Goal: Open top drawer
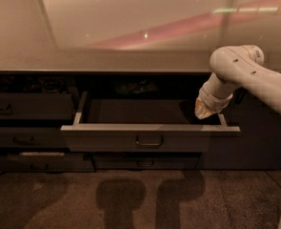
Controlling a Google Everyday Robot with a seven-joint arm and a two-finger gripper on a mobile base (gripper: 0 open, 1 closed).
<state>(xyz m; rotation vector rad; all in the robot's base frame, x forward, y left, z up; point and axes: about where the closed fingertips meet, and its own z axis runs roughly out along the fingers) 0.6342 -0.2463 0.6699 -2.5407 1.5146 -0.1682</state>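
Hanging inside the drawer [106, 138] at its right end, the gripper [205, 111], whose grip I cannot tell, could snag the near rim when lifted and jerk it askew.

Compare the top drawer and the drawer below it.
The top drawer is pulled out; the lower drawer is shut. The top drawer's front is wider than the lower drawer's. The gripper hangs over the top drawer's right end, not the lower drawer. Both are grey with central handles.

Dim amber gloom, jaws in drawer [106, 137]
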